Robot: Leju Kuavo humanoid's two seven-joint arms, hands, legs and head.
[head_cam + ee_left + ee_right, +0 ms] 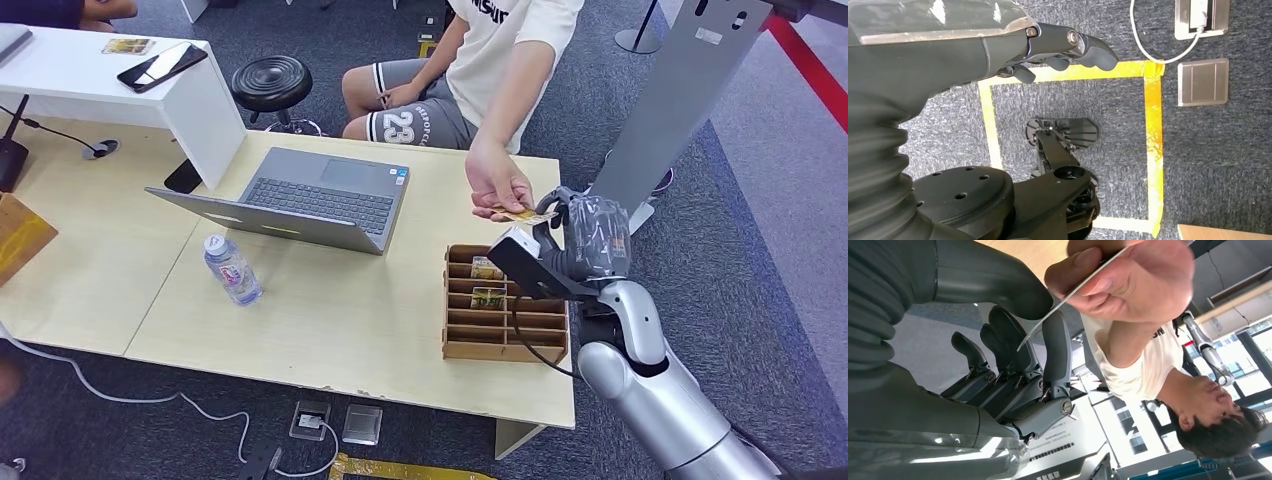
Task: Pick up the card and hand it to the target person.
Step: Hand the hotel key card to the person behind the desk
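The card point(527, 215) is a thin yellowish piece held off the table's right edge; the right wrist view shows the card point(1048, 322) edge-on. My right hand point(585, 238) pinches one end between thumb and a finger. A seated person in a white shirt reaches over, and their hand point(498, 185) grips the other end of the card. The person's hand point(1128, 282) is close to my fingers point(1055, 347). My left hand point(1063, 50) hangs over the floor, fingers loosely apart and holding nothing.
A wooden slotted card box point(505, 335) with two more cards stands on the table just left of my right hand. A laptop point(310, 200), a water bottle point(232, 270) and a white riser point(200, 100) with a phone are further left. A grey post point(680, 90) stands behind.
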